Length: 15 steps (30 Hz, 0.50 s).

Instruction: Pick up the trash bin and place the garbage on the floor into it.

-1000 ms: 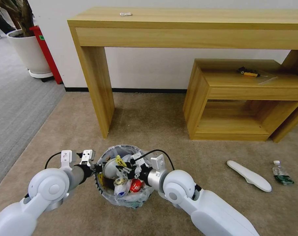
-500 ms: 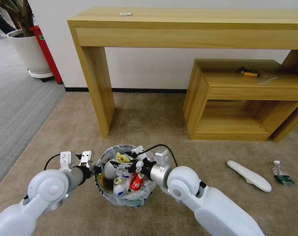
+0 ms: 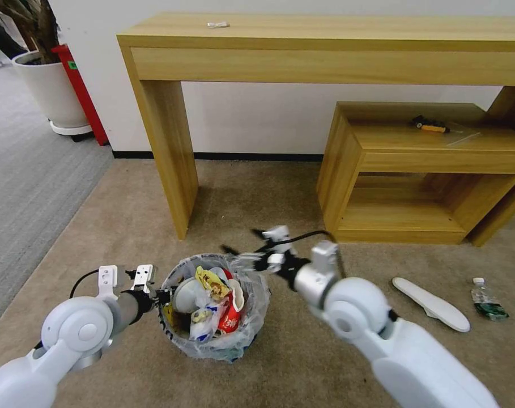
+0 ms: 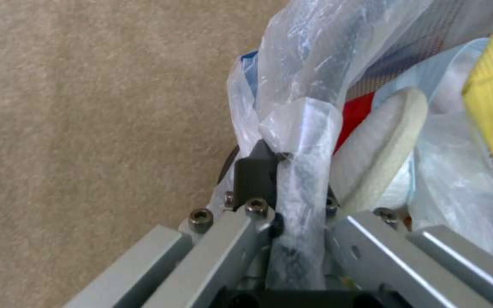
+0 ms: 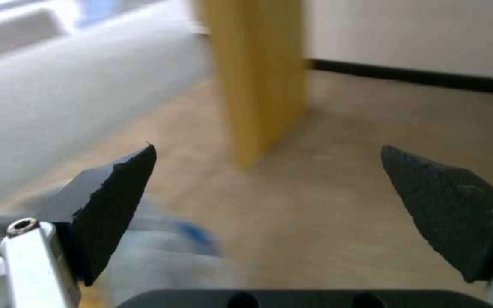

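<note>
The trash bin (image 3: 251, 309), lined with a crinkled clear bag, stands on the beige floor (image 3: 127, 226) close in front of me. It is heaped with garbage: a red paper cup (image 3: 230, 317), a yellow wrapper (image 3: 211, 281) and a white slipper (image 3: 184, 294). My left gripper (image 3: 162, 294) is shut on the bin's near-left rim; in the left wrist view its fingers (image 4: 255, 171) pinch the bagged rim (image 4: 309, 128). My right gripper (image 3: 241, 241) hovers open and empty above the bin's far rim, its pads (image 5: 115, 188) spread wide. Another white slipper (image 3: 431, 303) and a clear bottle (image 3: 486, 306) lie on the floor to the right.
A tall wooden console table (image 3: 325, 42) stands ahead, its leg (image 3: 169, 153) just beyond the bin. A low wooden shelf unit (image 3: 421, 170) sits at the right. A white planter pot (image 3: 50, 90) and grey striped carpet (image 3: 25, 170) are at the left.
My right gripper has lifted out of the bin and swung up and to the right, empty. The red cup and wrappers stay in the bin. The left arm keeps its hold on the rim.
</note>
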### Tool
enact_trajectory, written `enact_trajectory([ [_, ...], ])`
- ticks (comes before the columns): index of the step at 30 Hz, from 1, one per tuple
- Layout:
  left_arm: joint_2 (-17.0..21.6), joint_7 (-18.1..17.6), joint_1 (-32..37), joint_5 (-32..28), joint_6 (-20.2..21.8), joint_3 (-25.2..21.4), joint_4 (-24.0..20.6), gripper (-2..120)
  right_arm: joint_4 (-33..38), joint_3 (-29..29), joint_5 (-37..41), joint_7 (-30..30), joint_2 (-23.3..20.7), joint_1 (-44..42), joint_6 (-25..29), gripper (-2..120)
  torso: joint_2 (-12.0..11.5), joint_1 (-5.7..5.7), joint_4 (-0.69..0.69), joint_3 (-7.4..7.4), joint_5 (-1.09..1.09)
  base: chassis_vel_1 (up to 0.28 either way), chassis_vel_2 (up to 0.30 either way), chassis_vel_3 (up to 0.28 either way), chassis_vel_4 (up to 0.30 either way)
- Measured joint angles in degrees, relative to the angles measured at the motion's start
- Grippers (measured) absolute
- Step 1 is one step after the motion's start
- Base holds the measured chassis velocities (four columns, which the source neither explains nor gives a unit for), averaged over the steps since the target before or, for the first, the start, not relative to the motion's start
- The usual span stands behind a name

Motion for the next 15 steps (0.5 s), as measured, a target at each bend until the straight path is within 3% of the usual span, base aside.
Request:
enact_trajectory([
  [4,-0.63,1.01,1.57,1.29,0.00,-1.76,0.14,0,-0.30,10.65,-5.69,1.73,0.04,-9.71,2.51,100,0.00,0.00,0.01,0.00,0.00,0.000,0.000,0.000,0.000],
  [15,-0.51,0.92,2.12,0.83,0.01,-2.11,-1.67,0,1.10,24.45,-10.46,1.06,4.53,-23.55,5.78,100,0.00,0.00,0.01,0.00,-0.01,0.000,0.000,0.000,0.000],
])
